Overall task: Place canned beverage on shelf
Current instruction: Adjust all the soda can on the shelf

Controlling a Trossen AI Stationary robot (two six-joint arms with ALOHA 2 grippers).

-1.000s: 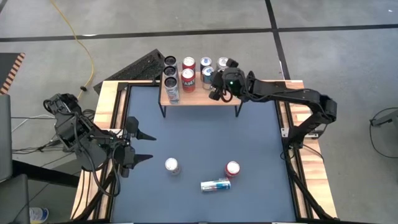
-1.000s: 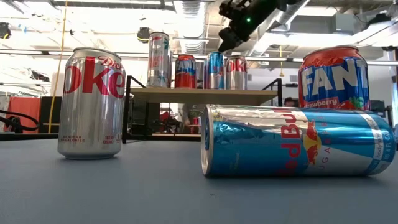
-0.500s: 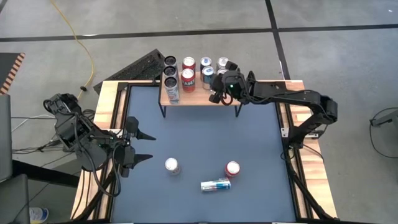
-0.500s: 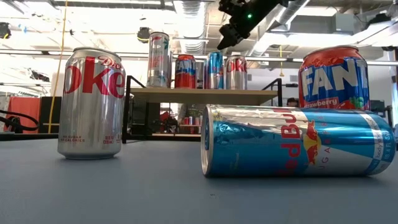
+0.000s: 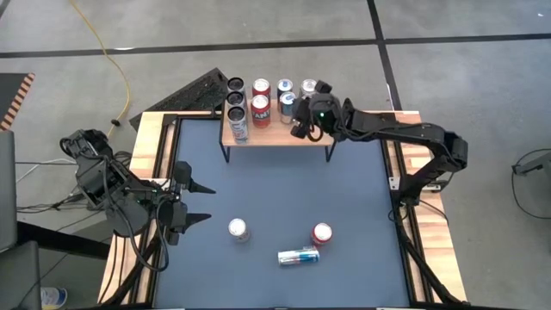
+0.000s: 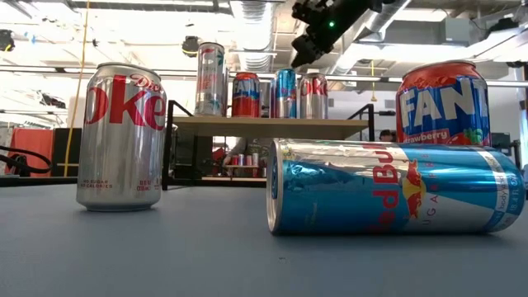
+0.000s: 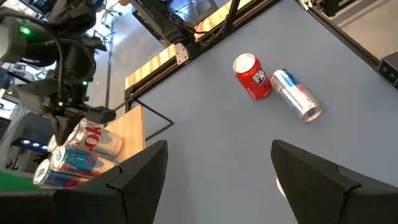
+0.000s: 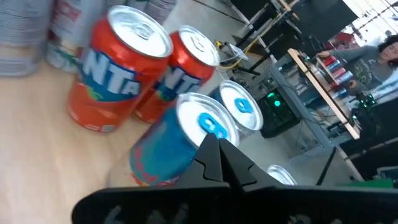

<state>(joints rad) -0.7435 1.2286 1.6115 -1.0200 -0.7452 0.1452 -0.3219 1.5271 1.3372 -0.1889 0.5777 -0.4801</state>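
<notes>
The shelf (image 5: 275,135), a light-wood top on black legs, stands at the table's far edge and carries several upright cans, among them a red Fanta can (image 8: 115,71) and a blue can (image 8: 177,146). My right gripper (image 5: 299,125) hangs shut just above the cans at the shelf's right part, clear of their tops in the low view (image 6: 299,59). On the blue mat stand a Diet Coke can (image 5: 238,229) and a Fanta can (image 5: 322,232), both upright, and a Red Bull can (image 5: 298,256) lies on its side. My left gripper (image 5: 196,202) hovers open and empty at the table's left.
The table's wooden rim (image 5: 155,155) runs round the mat. A dark keyboard-like thing (image 5: 194,90) lies behind the shelf's left end. Open mat (image 5: 293,189) stretches between the shelf and the three cans. Room clutter shows beyond the table.
</notes>
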